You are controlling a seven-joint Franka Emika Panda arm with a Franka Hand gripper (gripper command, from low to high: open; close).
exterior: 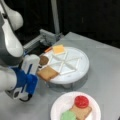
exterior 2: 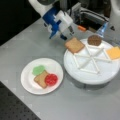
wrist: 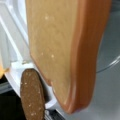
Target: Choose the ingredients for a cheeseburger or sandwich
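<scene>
Tan-brown toast squares number two. One lies on the white paper plate (exterior: 56,107) (exterior 2: 26,80) as the base of the sandwich (exterior: 76,110) (exterior 2: 45,77); the second toast square (exterior: 47,73) (exterior 2: 74,45) (wrist: 62,50) sits at the rim of the round white divided tray (exterior: 80,72) (exterior 2: 85,75). On the plate there is one green disc (exterior: 68,115) (exterior 2: 38,70) and one red disc (exterior: 81,101) (exterior 2: 51,79). The red one rests on the toast, while the green one lies against the toast's edge, partly on the plate. On the tray are one brown patty disc (exterior: 44,60) (exterior 2: 94,40) (wrist: 31,96) and one yellow-orange cheese square (exterior: 58,49) (exterior 2: 114,53), each at the tray's rim.

The toast at the tray's rim lies nearly flat, one corner jutting outward past the edge toward the gripper (exterior: 33,72) (exterior 2: 66,33). In the wrist view it fills most of the frame, its long axis running from top to bottom, with the patty just beside its lower end.

The arm reaches in from a front view's left (exterior: 10,50) — white links, then a blue-and-white wrist. The gripper's tip is right at the toast's outer corner; its jaws are apart. The plate with the sandwich is on the grey table (exterior: 105,62) (exterior 2: 75,105) just beside the tray, apart from the gripper.
</scene>
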